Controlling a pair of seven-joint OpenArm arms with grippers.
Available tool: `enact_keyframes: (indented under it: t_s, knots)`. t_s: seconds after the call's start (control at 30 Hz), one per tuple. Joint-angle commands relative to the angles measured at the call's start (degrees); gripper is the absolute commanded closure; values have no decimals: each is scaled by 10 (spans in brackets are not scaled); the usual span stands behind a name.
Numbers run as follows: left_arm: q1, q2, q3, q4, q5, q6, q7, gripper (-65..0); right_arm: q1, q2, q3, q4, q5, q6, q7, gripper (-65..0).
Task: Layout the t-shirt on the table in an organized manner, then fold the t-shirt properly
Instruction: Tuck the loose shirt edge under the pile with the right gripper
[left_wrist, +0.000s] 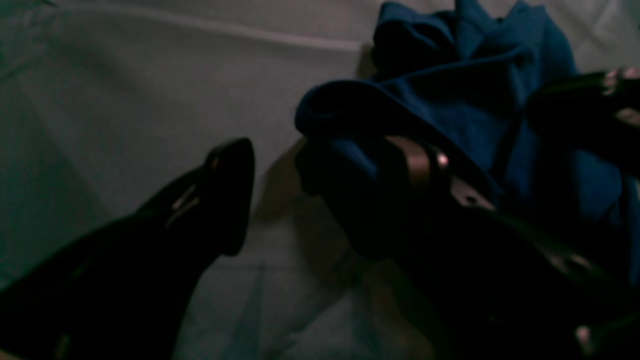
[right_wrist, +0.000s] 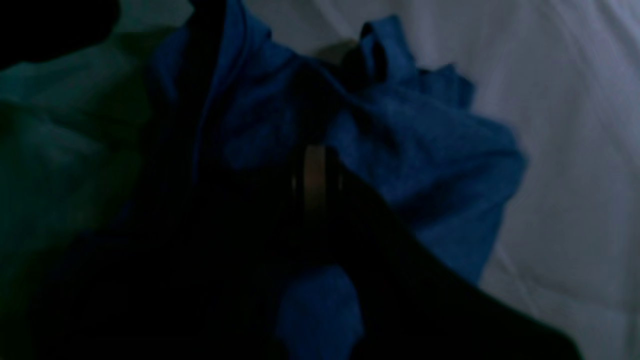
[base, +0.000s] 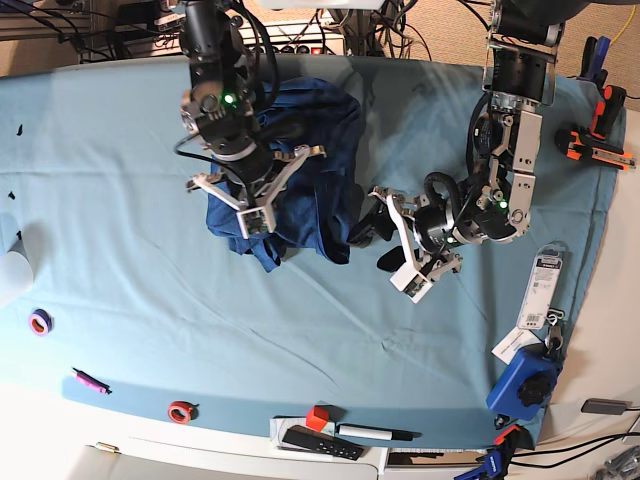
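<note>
The t-shirt is bunched on the far middle of the worktop in the base view. The right end effector is set on the shirt's near left part, closed on its fabric. The left end effector is placed just right of the shirt's near edge, jaws apart. Small tools are laid along the right edge, and small items along the near edge.

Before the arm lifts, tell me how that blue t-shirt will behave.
The t-shirt lies bunched in soft folds on the table, so it will probably hang limp. It looks light. With the right tool pinching one spot, the rest will likely trail and stay crumpled.
</note>
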Motion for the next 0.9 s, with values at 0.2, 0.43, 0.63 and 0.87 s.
enact_keyframes:
  t_s: [0.2, 0.43, 0.63, 0.87]
  knots:
    - [-11, 0, -1, 9, -10, -2, -16, -362, 8, -15, -11, -24, 10, 10, 18, 0]
    - [-11, 0, -1, 9, -10, -2, -14, -362, 8, -15, -71, -26, 10, 16, 17, 0]
    - [-11, 0, -1, 9, -7, -2, -14, -362, 8, -15, -135, -26, 10, 40, 17, 0]
    - [-11, 0, -1, 9, 5, -2, -14, -362, 9, -14, -156, -26, 4, 77, 33, 0]
